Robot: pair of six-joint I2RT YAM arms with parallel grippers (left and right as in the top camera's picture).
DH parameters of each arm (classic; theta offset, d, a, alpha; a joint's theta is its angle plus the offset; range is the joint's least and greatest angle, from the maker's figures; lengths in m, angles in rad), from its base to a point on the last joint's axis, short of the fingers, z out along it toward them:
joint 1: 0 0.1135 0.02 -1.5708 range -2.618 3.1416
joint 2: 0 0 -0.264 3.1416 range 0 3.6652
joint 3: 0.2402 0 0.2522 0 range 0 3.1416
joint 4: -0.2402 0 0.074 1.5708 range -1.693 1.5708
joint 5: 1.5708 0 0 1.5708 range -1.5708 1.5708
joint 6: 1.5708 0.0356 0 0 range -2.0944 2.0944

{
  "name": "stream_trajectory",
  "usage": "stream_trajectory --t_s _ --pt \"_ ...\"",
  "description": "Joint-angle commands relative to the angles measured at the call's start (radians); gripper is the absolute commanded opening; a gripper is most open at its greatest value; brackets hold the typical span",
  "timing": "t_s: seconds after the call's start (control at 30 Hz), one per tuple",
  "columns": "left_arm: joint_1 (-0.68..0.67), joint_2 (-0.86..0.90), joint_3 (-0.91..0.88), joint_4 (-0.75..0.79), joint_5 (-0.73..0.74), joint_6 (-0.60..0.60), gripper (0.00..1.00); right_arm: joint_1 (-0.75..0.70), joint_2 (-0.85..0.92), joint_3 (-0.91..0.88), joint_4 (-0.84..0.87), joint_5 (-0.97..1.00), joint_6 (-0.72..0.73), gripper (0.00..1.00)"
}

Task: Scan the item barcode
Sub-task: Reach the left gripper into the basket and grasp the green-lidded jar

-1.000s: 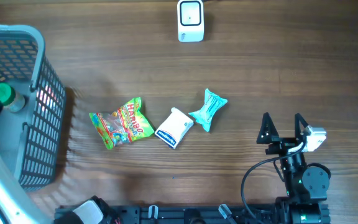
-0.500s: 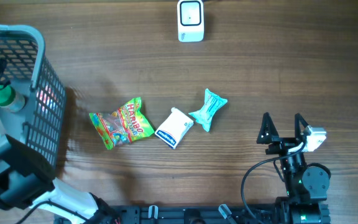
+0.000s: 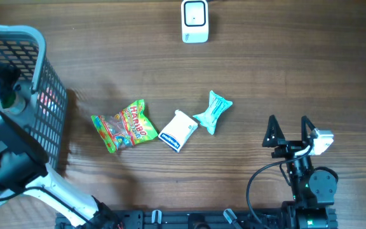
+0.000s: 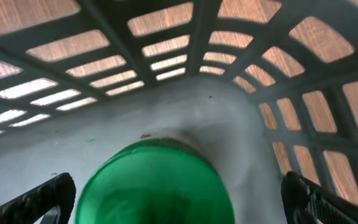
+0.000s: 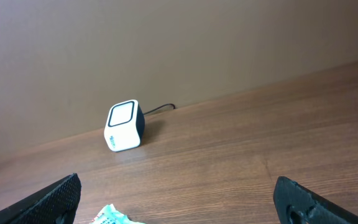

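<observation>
Picking is the step in hand; the left gripper [image 4: 182, 202], jaws released, hangs over the green-capped bottle [image 4: 154, 177] in the basket [image 4: 166, 25]. Next it must likely lower and clench on the cap; the right gripper [image 3: 289, 130] is released too.

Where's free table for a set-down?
Bare wood between the white cube scanner and the packet row: green gummy bag, white pouch, teal wrapper. Also the far corner beyond the open right gripper. Crowded: grey mesh basket, holding a green-capped bottle.
</observation>
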Motion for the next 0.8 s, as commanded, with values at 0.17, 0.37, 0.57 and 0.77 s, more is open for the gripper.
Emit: stream_trajectory --t_s 0.17,0.37,0.57,0.77 --pt "0.01 0.073 0.007 0.029 0.008 0.016 1.0 0.004 -0.004 -0.001 0.003 0.014 0.007 1.0" --pt "0.008 0.092 0.006 0.019 0.023 0.039 0.7 0.004 -0.004 -0.001 0.003 0.014 0.007 1.0" --pt "0.008 0.077 0.006 -0.013 0.024 0.038 0.61 0.004 -0.004 -0.001 0.003 0.014 0.006 1.0" --pt "0.008 -0.105 0.007 -0.016 0.17 0.037 0.62 0.004 -0.004 -0.001 0.003 0.014 0.007 1.0"
